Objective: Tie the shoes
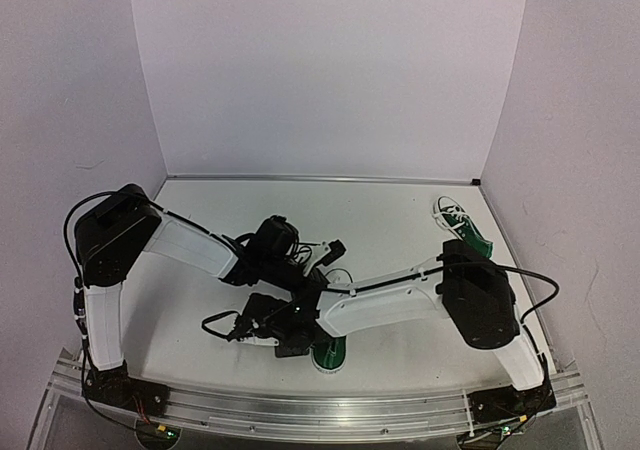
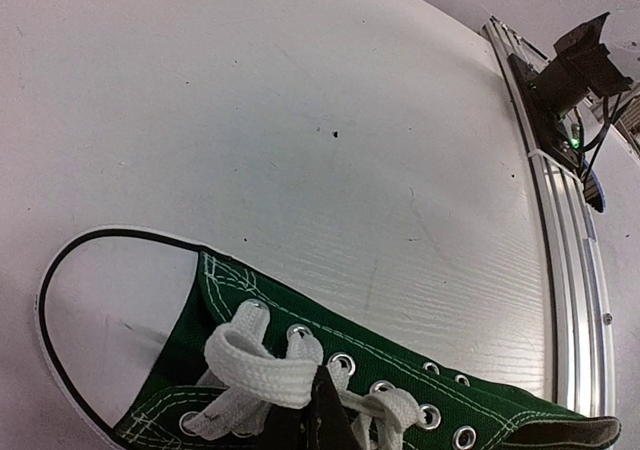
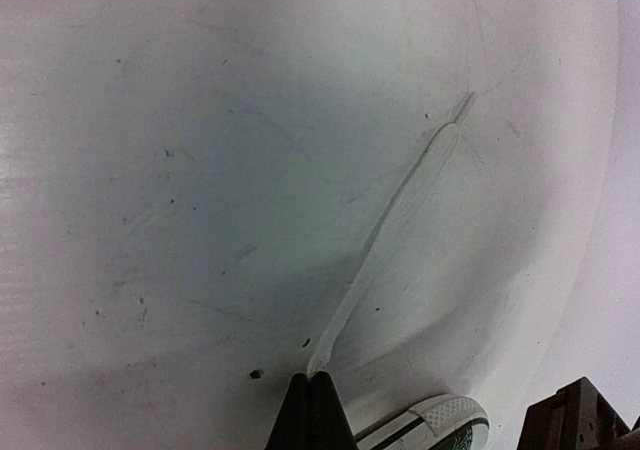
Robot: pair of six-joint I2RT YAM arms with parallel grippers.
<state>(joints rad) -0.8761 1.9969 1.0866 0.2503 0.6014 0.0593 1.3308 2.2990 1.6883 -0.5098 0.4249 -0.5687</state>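
No legible text, label, brand mark, number or sign in any view.

White table point(image 1: 380, 210) carries one near shoe point(image 1: 328, 354), one far shoe point(image 1: 462, 227).

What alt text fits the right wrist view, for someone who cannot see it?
The shut right gripper pinches the end of a white lace that runs up and to the right over the white table. A shoe's white toe cap peeks in at the bottom edge.
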